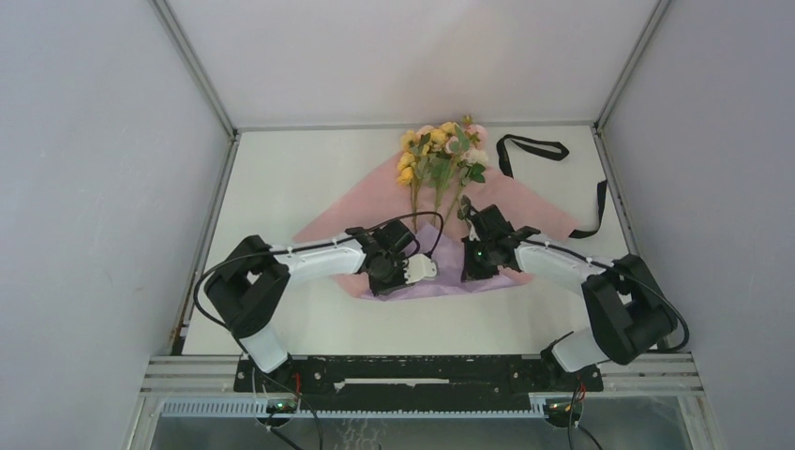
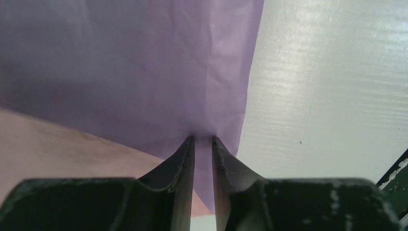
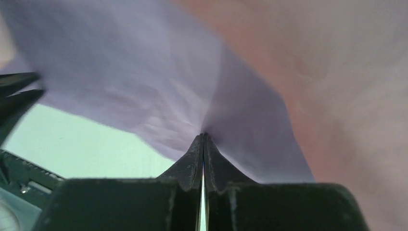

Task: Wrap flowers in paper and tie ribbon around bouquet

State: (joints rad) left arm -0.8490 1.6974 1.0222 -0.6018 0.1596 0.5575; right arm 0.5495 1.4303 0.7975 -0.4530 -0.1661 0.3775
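The flowers (image 1: 441,150), pink, yellow and cream, lie at the far middle of the table with their stems running down onto the paper (image 1: 530,214). The sheet lies pink face up, and its near edge is folded over to show lilac (image 1: 441,279). My left gripper (image 1: 419,270) (image 2: 203,138) is over that lilac fold, its jaws only a narrow slit apart with the paper (image 2: 144,72) flat beneath the tips. My right gripper (image 1: 469,261) (image 3: 203,134) is shut on the paper (image 3: 144,86), which puckers out from its tips. The black ribbon (image 1: 532,144) lies loose to the right of the blooms.
A second stretch of ribbon (image 1: 597,211) curls by the paper's right corner, near the right wall. Grey walls enclose the white table (image 1: 300,178) on three sides. Both arms reach inward, the left one's black cable looping near the stem ends.
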